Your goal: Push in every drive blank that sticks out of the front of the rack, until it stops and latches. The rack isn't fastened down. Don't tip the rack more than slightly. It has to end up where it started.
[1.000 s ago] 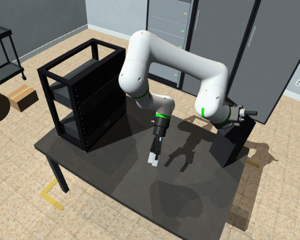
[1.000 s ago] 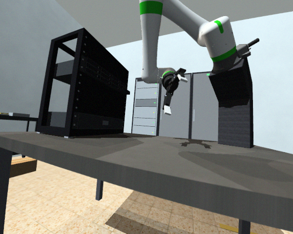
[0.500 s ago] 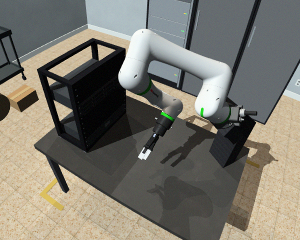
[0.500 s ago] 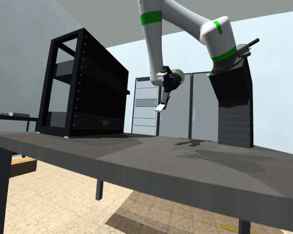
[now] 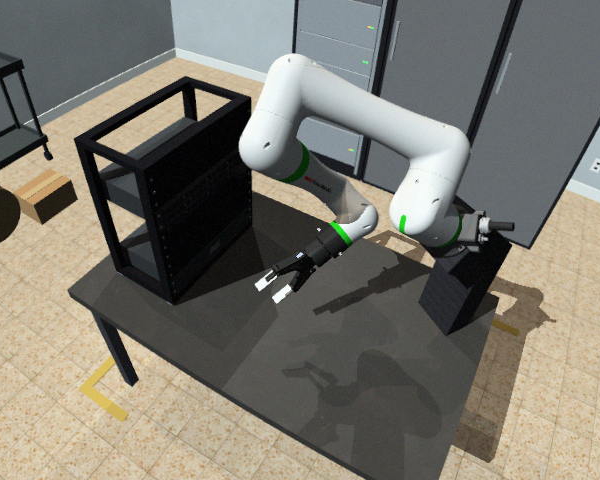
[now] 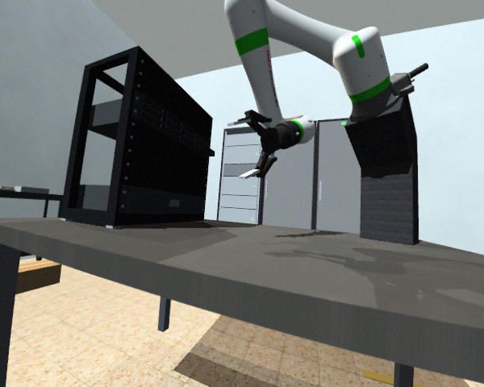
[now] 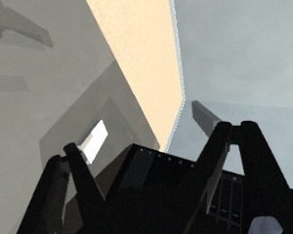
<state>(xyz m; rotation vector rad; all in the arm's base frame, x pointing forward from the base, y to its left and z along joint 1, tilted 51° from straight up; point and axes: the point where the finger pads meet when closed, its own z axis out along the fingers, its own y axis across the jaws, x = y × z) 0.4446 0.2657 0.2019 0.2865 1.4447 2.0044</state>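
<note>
Approach step: black two-finger gripper (image 5: 279,284), spread wide and empty, aimed toward black open-frame rack (image 5: 84,145) at 9 o'clock; next, locate and press protruding blank squarely.

Rack (image 5: 215,116) front too dark to tell protruding blanks; wrist view crops it.

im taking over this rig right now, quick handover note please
End effector: open, holding nothing, in the air over the table, pointing toward the front of the rack and apart from it.
Rack: upright at the table's far-left corner, dark front face toward the arm. A blank seems to stick out at the front's right edge in the exterior view; the face is too dark to count any others.
Done: no push seen yet.
Left: press each protruding blank in until it latches, gently, since the rack is loose.
</note>
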